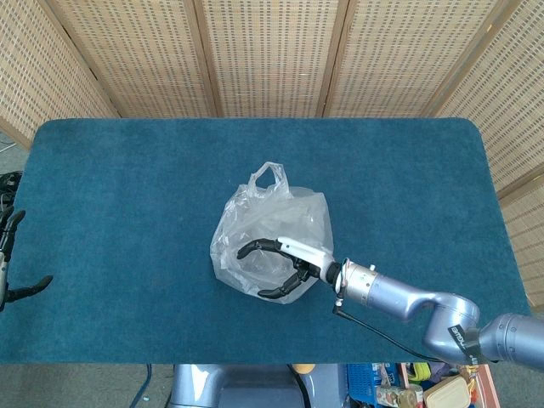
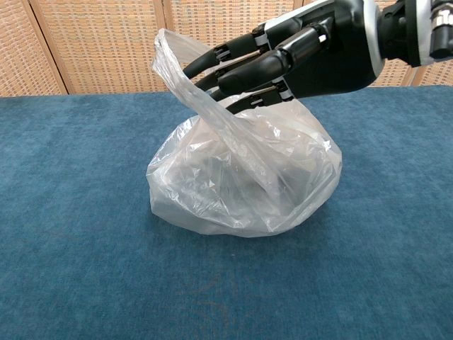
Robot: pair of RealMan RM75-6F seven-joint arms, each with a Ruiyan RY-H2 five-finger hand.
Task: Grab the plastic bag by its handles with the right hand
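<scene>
A clear, crumpled plastic bag (image 1: 270, 229) sits mid-table, its bulk low on the cloth (image 2: 241, 184). One thin handle loop (image 2: 173, 60) stands up at its left in the chest view; in the head view the handle loop (image 1: 270, 176) shows at the bag's far side. My right hand (image 1: 280, 262) hovers over the bag's near side, fingers apart and curved. In the chest view the right hand (image 2: 311, 53) reaches leftward with its fingertips (image 2: 212, 64) just behind the handle strip, not closed around it. My left hand (image 1: 10, 259) hangs at the table's left edge, fingers spread, holding nothing.
The blue cloth table (image 1: 127, 187) spreads wide on all sides of the bag. Woven screen panels (image 1: 272, 51) stand behind the far edge. Clutter (image 1: 408, 382) lies below the near edge at the right.
</scene>
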